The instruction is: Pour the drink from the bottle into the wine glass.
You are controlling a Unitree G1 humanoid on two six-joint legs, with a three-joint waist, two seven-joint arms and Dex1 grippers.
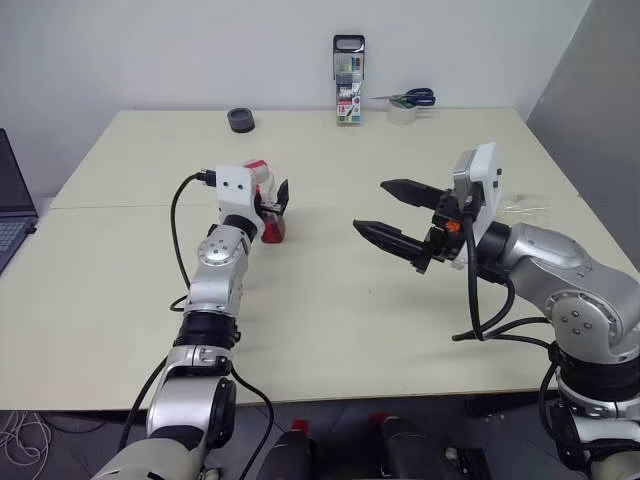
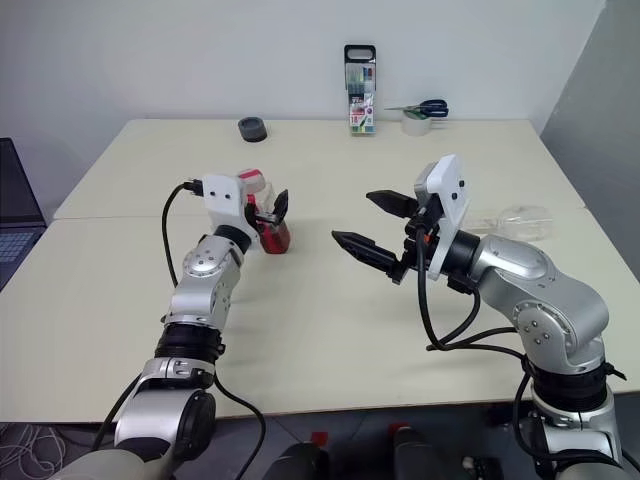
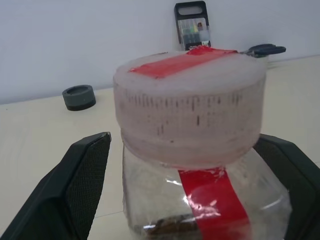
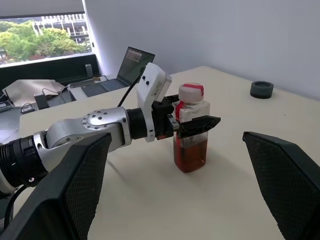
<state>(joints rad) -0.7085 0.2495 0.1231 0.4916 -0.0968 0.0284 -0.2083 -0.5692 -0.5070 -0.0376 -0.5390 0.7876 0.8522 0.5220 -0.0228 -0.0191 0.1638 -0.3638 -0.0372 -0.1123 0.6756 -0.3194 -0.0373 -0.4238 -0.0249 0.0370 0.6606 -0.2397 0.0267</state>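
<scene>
Standing upright, clear squarish bottle (image 4: 190, 131), pale red-taped cap, amber drink (image 4: 190, 154) low

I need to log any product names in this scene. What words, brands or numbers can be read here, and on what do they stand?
Only the number 18 can be read.
Marker pack by the wall: a label with printing at its lower front, too small to read except for the number 18.
Bottle between the left gripper fingers: plain red tape strip, no lettering visible.
Cap: only moulded ridges, no text.
</scene>
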